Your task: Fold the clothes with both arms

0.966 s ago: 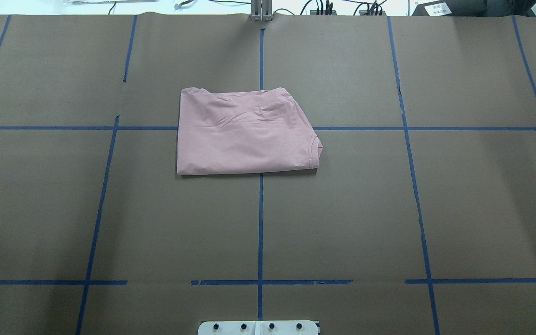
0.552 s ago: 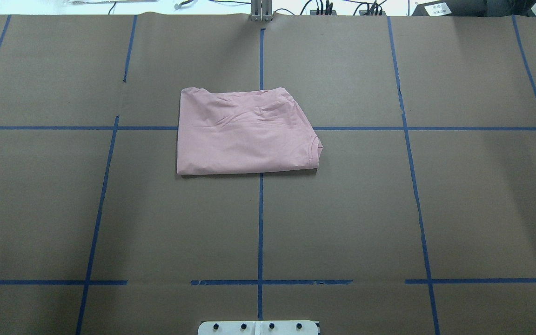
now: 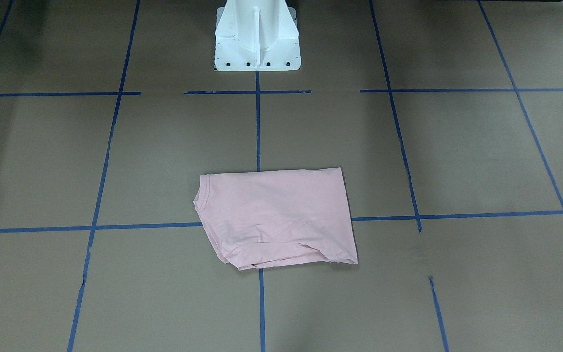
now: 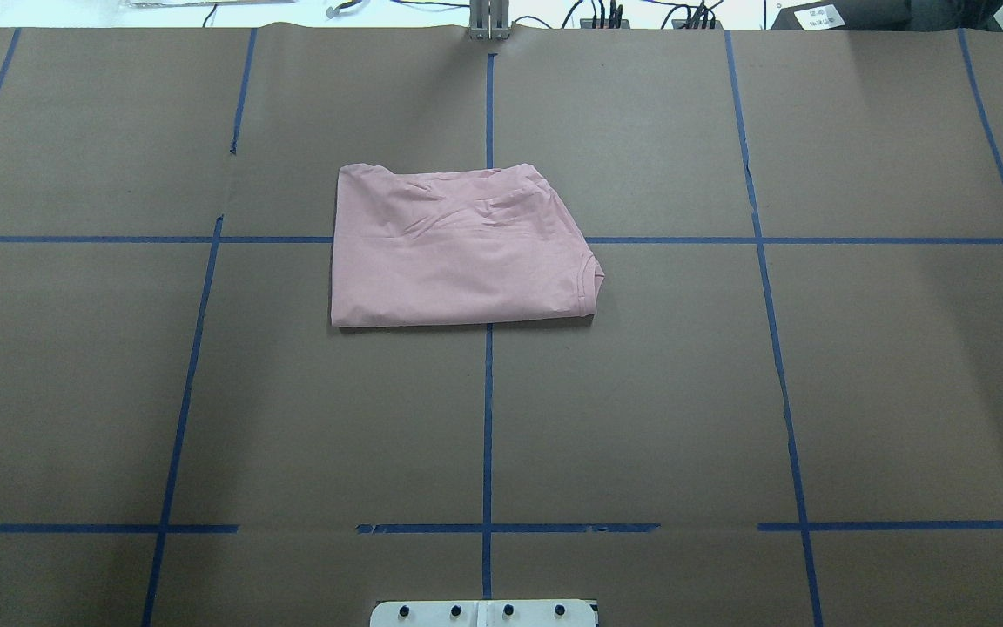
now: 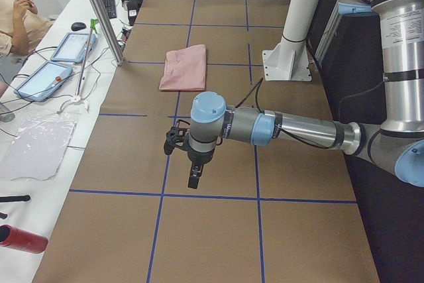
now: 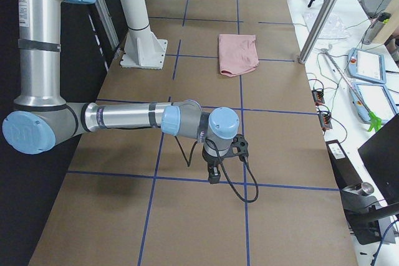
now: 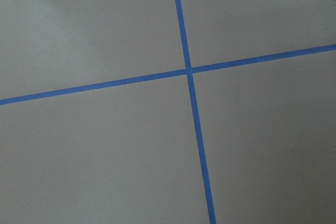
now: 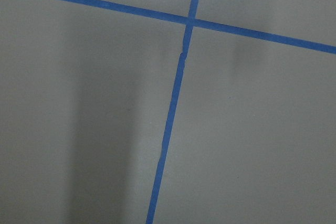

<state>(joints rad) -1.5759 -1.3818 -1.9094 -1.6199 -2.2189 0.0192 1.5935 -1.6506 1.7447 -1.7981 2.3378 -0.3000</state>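
Observation:
The pale pink T-shirt (image 4: 458, 248) lies folded into a compact rectangle at the table's middle, plain side up, the collar edge at its right in the overhead view. It also shows in the front view (image 3: 276, 215), the left view (image 5: 184, 67) and the right view (image 6: 237, 54). No cartoon or lettering shows. My left gripper (image 5: 193, 180) hangs over the table's left end, far from the shirt; I cannot tell if it is open. My right gripper (image 6: 214, 174) hangs over the right end, far from the shirt; I cannot tell its state. Neither holds anything visible.
Brown paper with blue tape grid lines (image 4: 488, 418) covers the table. The white pedestal base (image 3: 257, 34) stands at the robot's side. Tablets (image 5: 73, 46), cables and a metal post (image 5: 99, 11) sit beyond the far edge. A person (image 5: 16, 21) sits there.

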